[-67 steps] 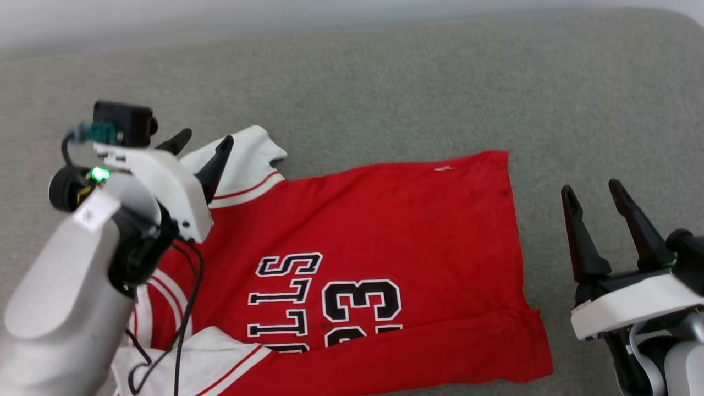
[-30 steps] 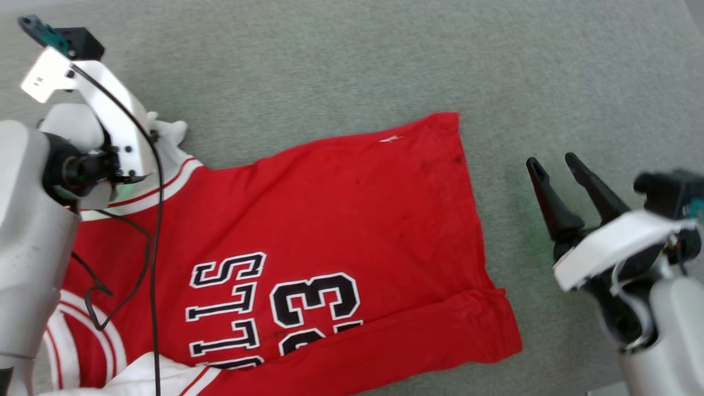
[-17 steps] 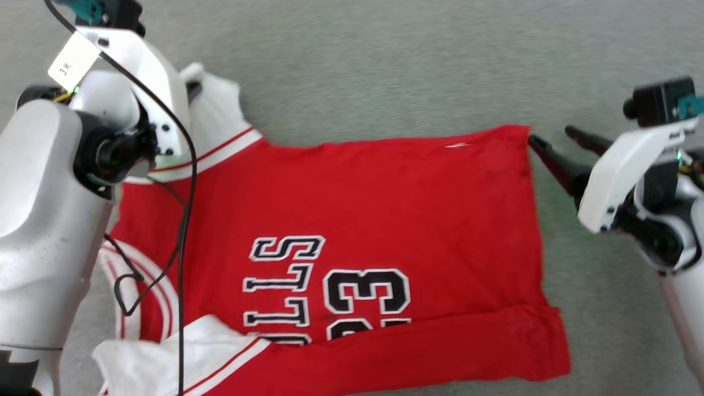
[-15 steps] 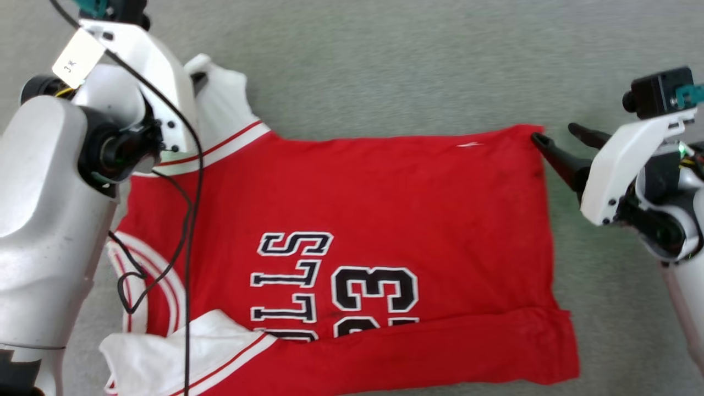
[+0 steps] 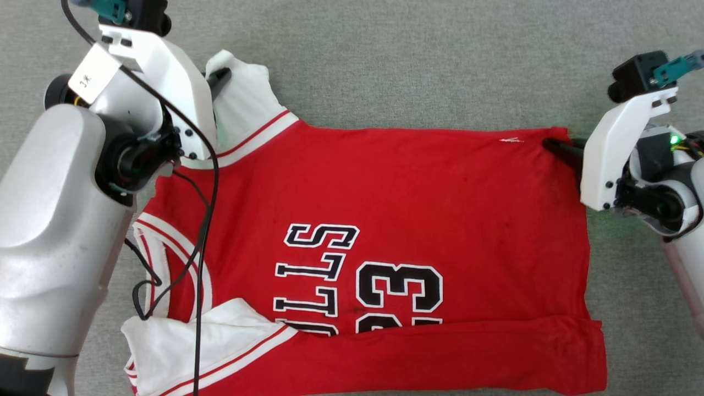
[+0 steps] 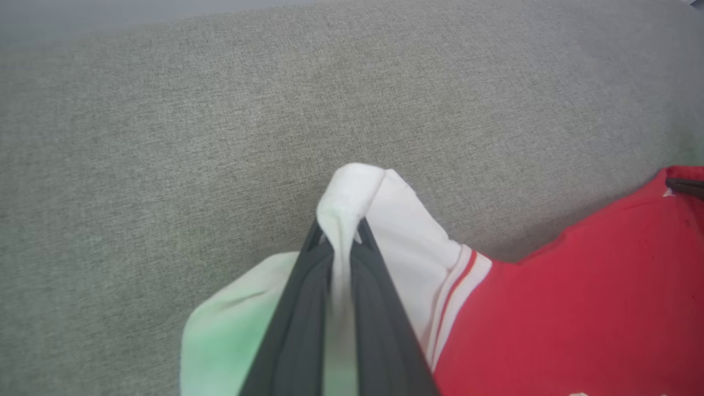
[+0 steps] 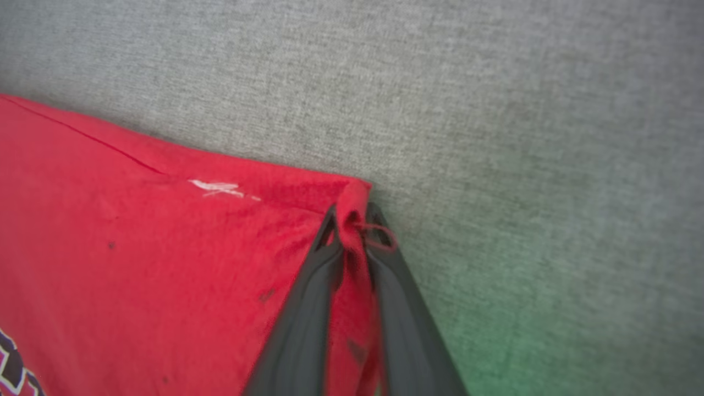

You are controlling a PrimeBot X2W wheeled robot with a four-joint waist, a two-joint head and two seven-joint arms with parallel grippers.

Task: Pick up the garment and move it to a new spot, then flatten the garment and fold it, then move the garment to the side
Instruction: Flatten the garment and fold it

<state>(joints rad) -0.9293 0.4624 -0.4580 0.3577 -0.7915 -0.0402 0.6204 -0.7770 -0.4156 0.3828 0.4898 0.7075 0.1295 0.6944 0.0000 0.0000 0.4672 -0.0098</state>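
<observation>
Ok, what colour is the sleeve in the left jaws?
White sleeve, with thin red stripes; clearest in the left wrist view.

Garment lower edge cut off; lettering partly under fold.

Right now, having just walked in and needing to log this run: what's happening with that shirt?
The robot is handling the red garment, which lies mostly flat, lettering up, on the grey fabric surface. Its left gripper is shut on the far white sleeve, and its right gripper is shut on the far hem corner, so the far edge runs straight between them. The near edge is folded over onto the lettering.
</observation>
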